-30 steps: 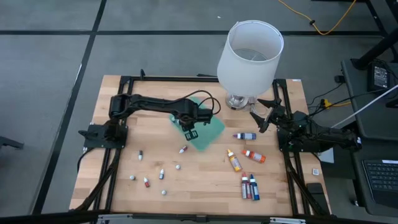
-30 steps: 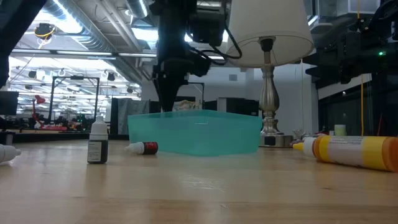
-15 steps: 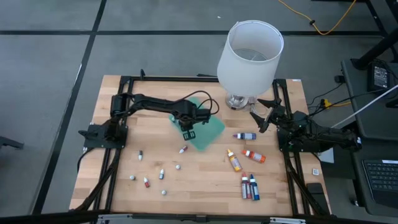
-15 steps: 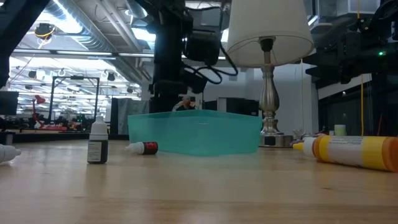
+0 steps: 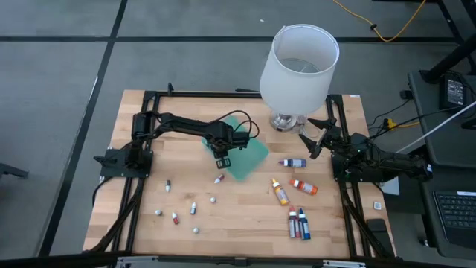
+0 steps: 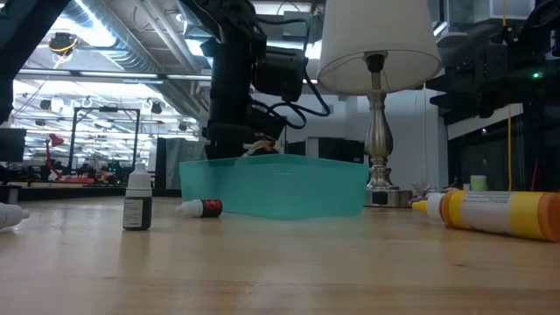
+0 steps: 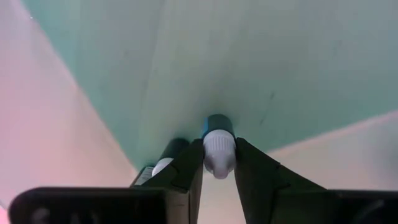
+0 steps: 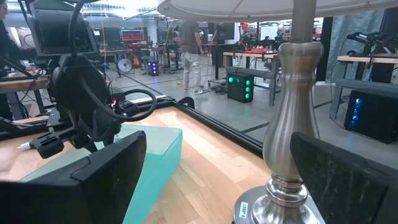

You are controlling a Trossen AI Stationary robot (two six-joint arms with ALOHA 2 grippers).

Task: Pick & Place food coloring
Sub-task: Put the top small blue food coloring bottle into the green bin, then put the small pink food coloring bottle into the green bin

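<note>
My left gripper (image 5: 222,157) hangs over the teal tray (image 5: 251,158), fingers pointing down into it (image 6: 251,150), shut on a tiny food coloring bottle (image 7: 218,146) with a white cap and blue body. Another tiny bottle (image 7: 164,163) lies on the tray floor beside it. Several tiny white-capped bottles (image 5: 193,208) stand or lie on the wood left of centre. Bigger ones, purple (image 5: 293,162), orange (image 5: 280,193), red (image 5: 303,186) and a red and blue pair (image 5: 298,223), lie on their sides to the right. My right gripper (image 5: 313,141) waits open by the lamp base. My left gripper pinches the tiny bottle by its white cap (image 7: 219,157) between the two fingers, coming from above and pointing down. The blue body (image 7: 217,124) sticks out past the fingertips toward the tray floor; whether it touches the floor, I cannot tell.
A large white lamp shade (image 5: 299,65) on a metal stem (image 8: 297,118) stands at the far right of the table, close to my right gripper. In the low view an upright dark bottle (image 6: 137,202) and a lying red one (image 6: 499,213) are in front of the tray.
My left gripper has come down from above the tray's rim into the tray, drifting slightly toward the table's left, with the tiny bottle still in its fingers.
</note>
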